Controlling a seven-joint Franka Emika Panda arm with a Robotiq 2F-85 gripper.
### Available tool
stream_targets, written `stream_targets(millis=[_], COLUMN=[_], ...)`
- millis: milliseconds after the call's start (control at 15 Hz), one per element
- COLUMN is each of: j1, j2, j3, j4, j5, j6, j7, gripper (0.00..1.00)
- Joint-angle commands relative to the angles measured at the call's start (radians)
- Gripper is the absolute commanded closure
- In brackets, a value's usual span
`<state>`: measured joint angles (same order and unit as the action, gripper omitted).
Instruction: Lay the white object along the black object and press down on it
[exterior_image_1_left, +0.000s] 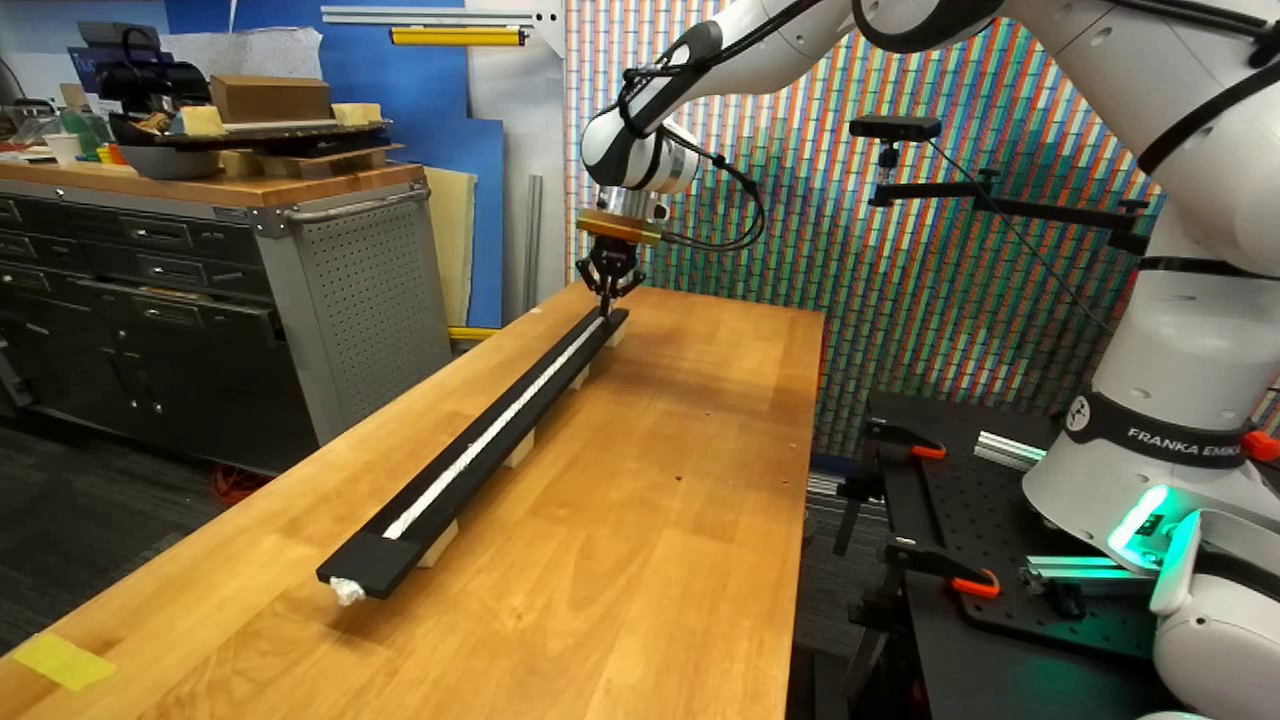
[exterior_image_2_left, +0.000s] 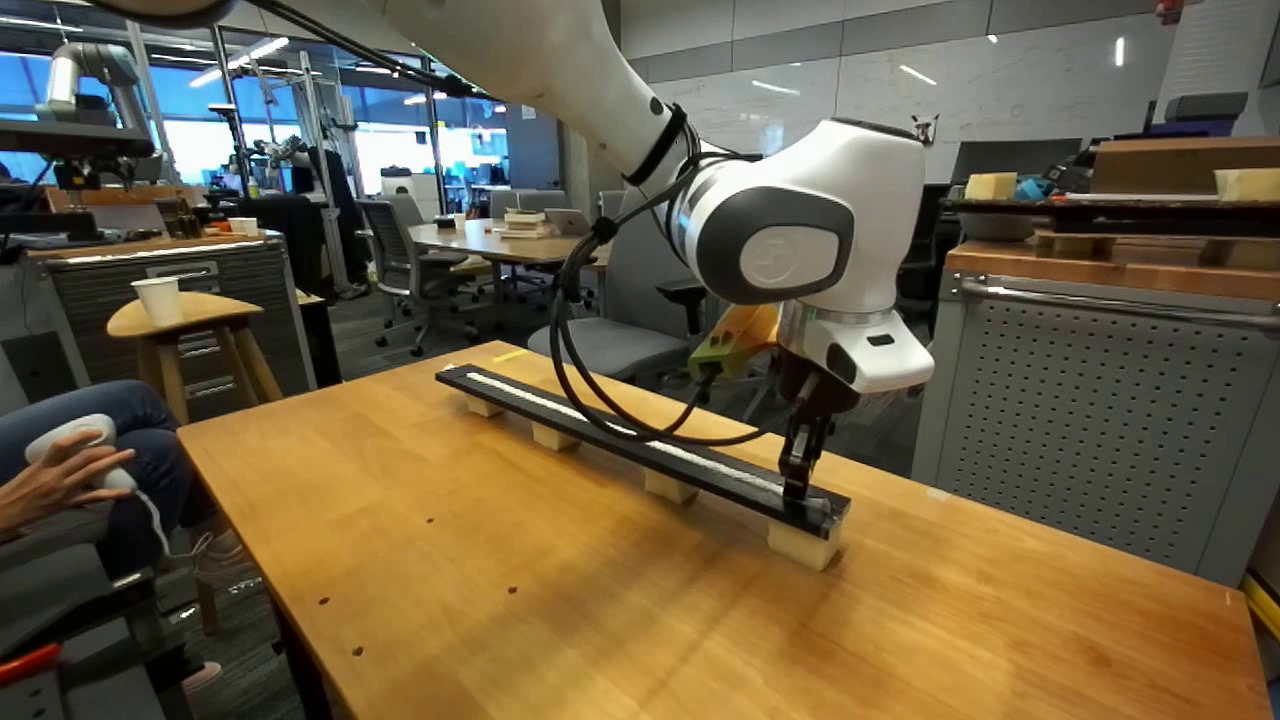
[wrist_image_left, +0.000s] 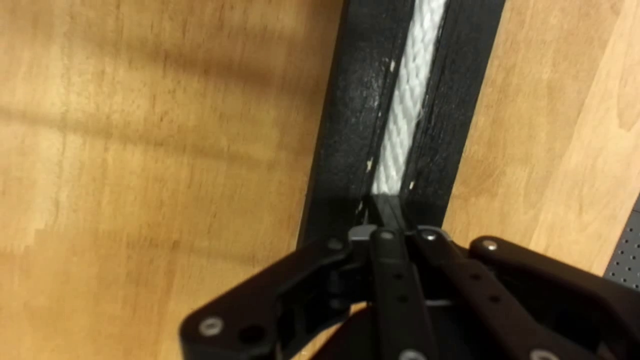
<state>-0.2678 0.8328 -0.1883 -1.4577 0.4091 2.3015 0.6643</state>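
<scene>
- Claw (wrist_image_left: 388, 206): fingers drawn fully together, pointing down. I see no cord pinched between them; the contact under the tips is hidden.
- Cord (wrist_image_left: 407, 100): laid lengthwise along the middle of the rail (wrist_image_left: 350, 125), in line with the tips. In both exterior views it runs straight.
- Probable step: pressing near one end of the rail. Whether the tips bear hard or barely touch, I cannot tell.
- Hazard: rail tips or slides. Cause: it rests on separate blocks (exterior_image_2_left: 668, 487) on the table (exterior_image_2_left: 450, 560); excess or off-centre force, most of all near an end, could shift it.
- Hazard: cord bunches or lifts. Cause: moving the tips lengthwise under load, catching the strands.
- Hazard: tips scrape the rail instead of seating the cord. Cause: sideways drift; the cord is narrow.
- Hazard: snagging. Cause: the arm's cables (exterior_image_2_left: 604, 230) hang in a loose loop and may foul during a low pass.
</scene>
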Motion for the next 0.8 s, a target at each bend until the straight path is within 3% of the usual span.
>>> stream_targets(millis=[0,733], j1=[-0.013,-0.019], j2=[0.006,-0.047], j3=[0.006,-0.006], j4=[0.008,-0.064], j5=[0.007,0.016], j6=[0.003,0.105], j7=[0.014,0.047], gripper=[1.00,1.00])
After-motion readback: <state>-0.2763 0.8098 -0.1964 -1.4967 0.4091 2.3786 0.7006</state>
